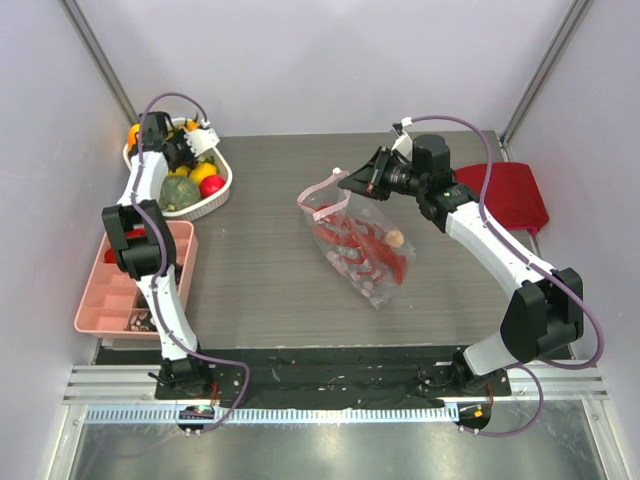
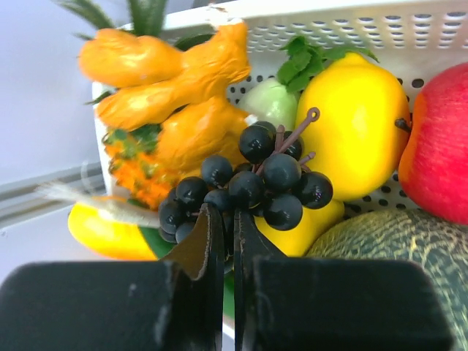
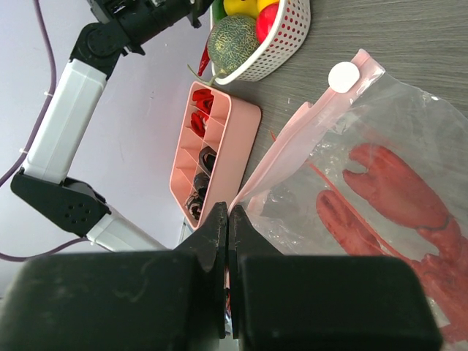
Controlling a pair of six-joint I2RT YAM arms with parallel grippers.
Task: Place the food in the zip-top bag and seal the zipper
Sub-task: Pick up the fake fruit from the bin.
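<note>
The clear zip-top bag (image 1: 372, 262) (image 3: 380, 124) lies mid-table with the red lobster (image 1: 358, 248) (image 3: 398, 194) and a beige piece (image 1: 396, 238) inside. My right gripper (image 1: 347, 181) (image 3: 228, 212) is shut on the pink zipper strip (image 1: 316, 191) (image 3: 292, 142) at the bag's mouth, holding that edge up. My left gripper (image 1: 192, 148) (image 2: 227, 213) is down in the white basket (image 1: 216, 200). Its jaws are pinched on the lower part of a dark grape bunch (image 2: 256, 179).
The basket (image 2: 365, 29) also holds a lemon (image 2: 355, 124), a red apple (image 2: 439, 146), a melon (image 2: 398, 248) and orange pieces (image 2: 175, 88). A pink compartment tray (image 1: 95, 305) (image 3: 234, 139) sits at the left edge. A red flat object (image 1: 505, 195) lies at the right.
</note>
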